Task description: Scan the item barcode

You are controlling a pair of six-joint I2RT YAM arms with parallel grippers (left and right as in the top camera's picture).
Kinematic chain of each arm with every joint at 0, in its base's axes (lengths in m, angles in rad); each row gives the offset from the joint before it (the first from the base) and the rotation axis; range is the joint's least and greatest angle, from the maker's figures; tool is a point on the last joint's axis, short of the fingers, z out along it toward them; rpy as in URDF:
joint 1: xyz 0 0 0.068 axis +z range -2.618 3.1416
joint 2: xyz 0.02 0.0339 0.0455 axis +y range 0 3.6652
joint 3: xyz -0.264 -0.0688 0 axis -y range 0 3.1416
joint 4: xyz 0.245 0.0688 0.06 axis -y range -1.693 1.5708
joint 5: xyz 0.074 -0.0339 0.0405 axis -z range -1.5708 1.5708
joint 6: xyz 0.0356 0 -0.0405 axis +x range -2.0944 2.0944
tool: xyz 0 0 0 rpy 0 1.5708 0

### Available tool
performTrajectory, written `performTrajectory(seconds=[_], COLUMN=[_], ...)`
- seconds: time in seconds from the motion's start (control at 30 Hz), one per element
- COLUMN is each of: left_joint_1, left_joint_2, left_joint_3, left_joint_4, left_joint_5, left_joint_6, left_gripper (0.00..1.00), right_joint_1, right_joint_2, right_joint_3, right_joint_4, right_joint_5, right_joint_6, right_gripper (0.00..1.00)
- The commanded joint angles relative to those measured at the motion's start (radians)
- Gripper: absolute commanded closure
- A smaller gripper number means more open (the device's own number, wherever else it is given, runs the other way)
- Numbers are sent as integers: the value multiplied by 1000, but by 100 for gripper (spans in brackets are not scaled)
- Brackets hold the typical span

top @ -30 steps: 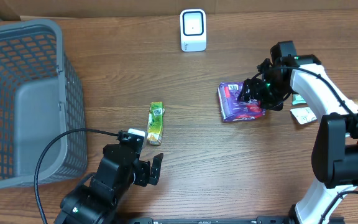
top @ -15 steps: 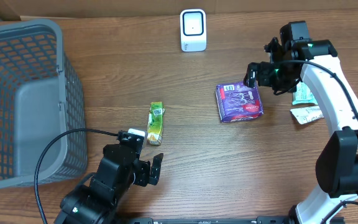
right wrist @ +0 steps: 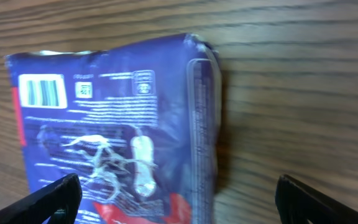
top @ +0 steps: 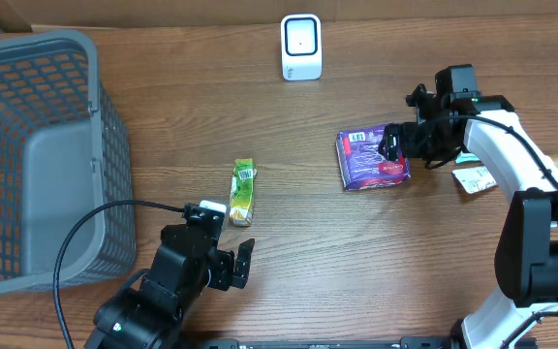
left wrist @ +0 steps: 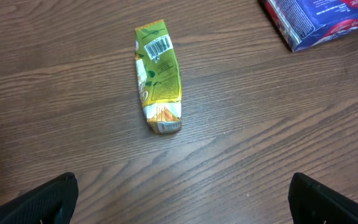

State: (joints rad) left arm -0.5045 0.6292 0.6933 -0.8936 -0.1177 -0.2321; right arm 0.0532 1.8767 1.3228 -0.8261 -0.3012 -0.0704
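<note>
Item: purple packet [top: 374, 160], lying flat on the table [top: 356, 252], well apart from the scanner [top: 301, 47] that stood at the far edge; its barcode [right wrist: 42, 91] faced up, near the corner furthest from your right arm; right gripper [top: 395, 145]: jaws spread wide, holding nothing, poised over the packet's right-hand edge, contact could not be told; left gripper [top: 231, 264]: jaws likewise wide and empty, near the green packet [top: 243, 191], which also showed a barcode on top; step in hand, as judged: taking up the purple packet for the scanner; you would have done best to close on the edge beneath you, opposite the barcode, so that no finger covered the bars; the packet looked soft and glossy, likely to crease or slip, so a bite well in from the seam and a slow lift suited it; the code then needed turning toward the scanner's face, probably by tilting the wrist; risk noted: dragging the packet flat instead of lifting it; basket [top: 27, 155] at the left, not concerned
</note>
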Motion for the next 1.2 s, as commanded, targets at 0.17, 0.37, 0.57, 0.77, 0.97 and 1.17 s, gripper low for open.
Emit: performTrajectory(seconds=[0.17,0.37,0.57,0.77,0.97,1.17], left_joint_1=[-8,-8,-8,-8,-8,-8], left_joint_2=[1,1,1,1,1,1], left_joint_3=[-3,-3,-3,-3,-3,-3], left_joint_4=[3,3,3,3,3,3], left_joint_5=[-13,-13,-13,-13,-13,-13], left_joint_6=[16,16,16,16,16,16], left_gripper=[0,0,0,1,0,0], right_joint_1=[-4,-25,-38,-38,-38,-38], right_joint_2=[-11,14,72,101,142,156], right_joint_3=[-75,-80,-80,-80,-80,-80], right_joint_4=[102,134,138,110,111,106], right_joint_5=[-108,-119,-205,-335,-365,-448], right_joint_6=[-38,-13,-8,-8,22,22], right_gripper=[0,3,12,26,44,70])
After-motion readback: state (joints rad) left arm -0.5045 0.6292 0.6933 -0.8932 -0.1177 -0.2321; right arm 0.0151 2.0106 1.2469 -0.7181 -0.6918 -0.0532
